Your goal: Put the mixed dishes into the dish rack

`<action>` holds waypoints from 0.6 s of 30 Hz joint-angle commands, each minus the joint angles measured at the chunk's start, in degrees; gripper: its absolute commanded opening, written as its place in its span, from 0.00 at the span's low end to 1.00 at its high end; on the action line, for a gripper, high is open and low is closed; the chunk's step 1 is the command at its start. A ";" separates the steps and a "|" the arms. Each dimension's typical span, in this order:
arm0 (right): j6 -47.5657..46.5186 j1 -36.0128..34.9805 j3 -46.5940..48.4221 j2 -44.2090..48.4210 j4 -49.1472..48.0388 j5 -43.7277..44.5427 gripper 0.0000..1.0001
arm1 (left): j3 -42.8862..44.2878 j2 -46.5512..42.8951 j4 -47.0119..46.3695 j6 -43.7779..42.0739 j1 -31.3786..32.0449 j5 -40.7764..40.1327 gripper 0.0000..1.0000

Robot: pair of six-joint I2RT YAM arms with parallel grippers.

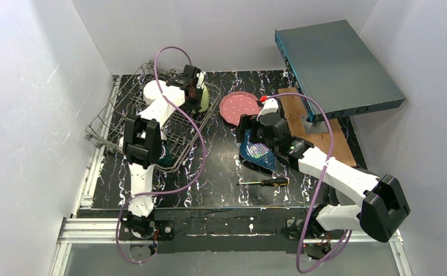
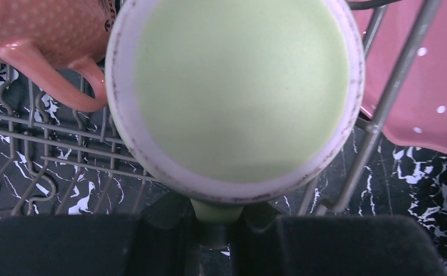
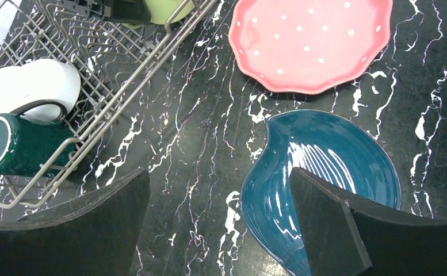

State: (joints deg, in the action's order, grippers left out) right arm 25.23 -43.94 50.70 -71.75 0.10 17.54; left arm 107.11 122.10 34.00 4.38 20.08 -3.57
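While left pincer [image 2: 215, 233] clamps mug [image 2: 238, 86], right pincer [image 3: 218, 178] gapes.

Left arm is reaching forward, elbow bent, with the left gripper [image 2: 209, 230] pinching tight on the yellow-green mug [image 2: 238, 86] handle. Right arm is angling forward-left and low, with the right gripper [image 3: 221, 224] hanging jaws-wide, pointing more sideways than down, gripping nothing.

We find a bare lane of table [image 1: 221, 167] between the dish rack [image 1: 106, 121] and the pink dotted plate [image 1: 238, 107] and blue leaf-shaped ribbed plate [image 1: 258, 155]. The screwdriver [image 1: 264, 181] lies beside its near end. The left gripper [image 2: 218, 230], clamped on the yellow-green mug [image 2: 238, 86], crowds the rack's far right corner.
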 commanded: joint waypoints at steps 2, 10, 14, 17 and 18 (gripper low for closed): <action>-0.67 0.02 0.81 -0.45 -2.07 1.04 0.98 | 4.73 0.42 0.28 -0.26 -0.67 -1.56 0.00; -0.64 0.02 0.63 -0.82 -2.55 0.47 0.98 | 5.79 3.78 0.38 1.96 -1.90 -0.44 0.00; -0.44 0.01 0.63 -1.24 -2.64 0.11 0.98 | 4.14 3.28 -0.17 2.92 -2.05 0.11 0.05; -0.21 0.00 0.63 -1.44 -2.73 -0.26 0.98 | 2.77 3.03 -0.63 3.22 -2.04 0.43 0.17; -0.22 0.00 0.63 -1.46 -2.74 -0.38 0.98 | 2.35 3.05 -0.75 3.43 -2.02 0.57 0.24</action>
State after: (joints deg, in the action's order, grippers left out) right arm 25.26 -43.94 50.70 -72.84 -0.03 17.41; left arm 109.93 127.31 34.65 6.85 18.06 -3.77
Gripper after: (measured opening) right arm 0.982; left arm 0.165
